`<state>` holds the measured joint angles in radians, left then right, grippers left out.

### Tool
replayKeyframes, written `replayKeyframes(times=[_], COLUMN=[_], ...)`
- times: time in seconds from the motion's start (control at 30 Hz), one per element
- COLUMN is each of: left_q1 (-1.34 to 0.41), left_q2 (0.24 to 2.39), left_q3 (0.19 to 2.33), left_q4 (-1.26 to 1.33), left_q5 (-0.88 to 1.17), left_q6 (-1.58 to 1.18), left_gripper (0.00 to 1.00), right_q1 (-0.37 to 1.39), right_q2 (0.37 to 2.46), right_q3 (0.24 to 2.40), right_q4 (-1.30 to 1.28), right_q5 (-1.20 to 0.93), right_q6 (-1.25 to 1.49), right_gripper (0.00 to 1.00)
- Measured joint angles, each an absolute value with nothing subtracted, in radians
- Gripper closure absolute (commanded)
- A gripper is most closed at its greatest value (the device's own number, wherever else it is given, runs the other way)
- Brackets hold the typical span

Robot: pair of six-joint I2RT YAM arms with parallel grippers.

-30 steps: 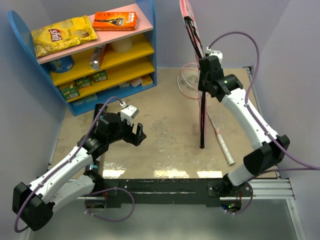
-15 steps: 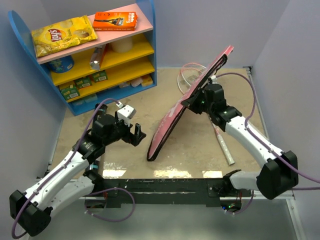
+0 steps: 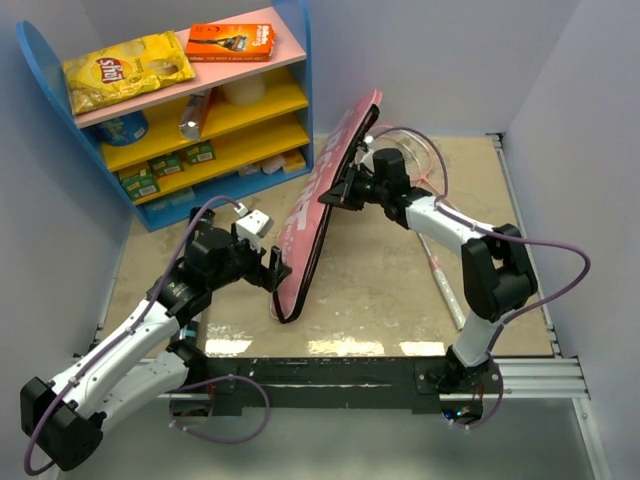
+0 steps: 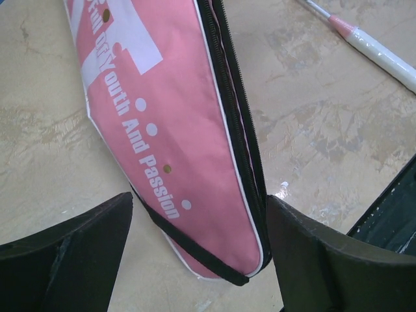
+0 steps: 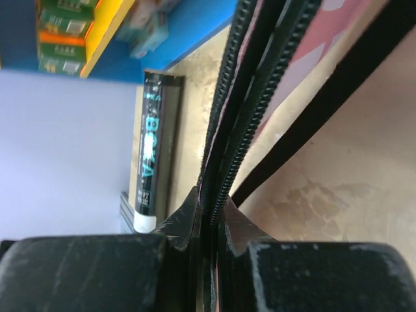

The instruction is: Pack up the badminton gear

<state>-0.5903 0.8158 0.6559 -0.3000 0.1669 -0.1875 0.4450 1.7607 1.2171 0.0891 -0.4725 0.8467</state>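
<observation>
Top: right end effector (image 3: 345, 190) clamped on the tilted pink SPORT racket cover (image 3: 312, 210), which stands over the worktop (image 3: 370, 300).
Left wrist: left end effector (image 4: 198, 208) wide open, straddling the cover's lower tip; contact unclear.
Right wrist: fingers (image 5: 182, 224) pinch the zipper edge.

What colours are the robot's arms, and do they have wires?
The left arm and right arm are white tubes with chunky black joints. A thin purple cable loops along each. The fingers are black.
</observation>
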Motion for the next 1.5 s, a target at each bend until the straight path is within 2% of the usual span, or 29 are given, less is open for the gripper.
replayKeyframes(times=[0.13,0.3,0.4,0.43,0.5,0.53,0.67,0.87,1.17,1.3,1.5], left_q1=[-0.59,-0.59,-0.59,-0.59,-0.59,-0.59,-0.592,-0.659,-0.834,-0.899,-0.974], left_q2=[0.823,0.84,0.871,0.88,0.896,0.902,0.94,1.038,1.256,1.362,1.483], left_q3=[0.656,0.656,0.656,0.656,0.656,0.656,0.668,0.746,0.777,0.779,0.794], left_q4=[-0.3,-0.3,-0.3,-0.3,-0.3,-0.3,-0.305,-0.306,-0.282,-0.253,-0.226], left_q5=[0.16,0.16,0.162,0.165,0.168,0.169,0.166,0.094,-0.093,-0.187,-0.338], left_q6=[-0.187,-0.187,-0.187,-0.187,-0.187,-0.187,-0.191,-0.199,-0.222,-0.226,-0.226], left_gripper=[0.14,0.14,0.14,0.13,0.14,0.14,0.13,0.14,0.09,0.09,0.12], right_q1=[0.462,0.467,0.467,0.465,0.463,0.463,0.467,0.47,0.47,0.47,0.471], right_q2=[1.752,1.711,1.72,1.722,1.723,1.723,1.724,1.685,1.322,1.229,1.195], right_q3=[1.225,1.09,0.996,0.973,0.945,0.939,0.937,0.936,0.924,0.921,0.855], right_q4=[0.095,0.182,0.216,0.221,0.224,0.224,0.17,-0.022,-0.241,-0.295,-0.323], right_q5=[-0.507,-0.517,-0.514,-0.508,-0.489,-0.485,-0.435,-0.291,-0.055,-0.013,-0.012], right_q6=[0.791,0.785,0.792,0.793,0.792,0.79,0.762,0.691,0.603,0.573,0.538], right_gripper=[1.0,0.98,0.85,0.71,0.59,0.45,0.29,0.25,0.25,0.25,0.25])
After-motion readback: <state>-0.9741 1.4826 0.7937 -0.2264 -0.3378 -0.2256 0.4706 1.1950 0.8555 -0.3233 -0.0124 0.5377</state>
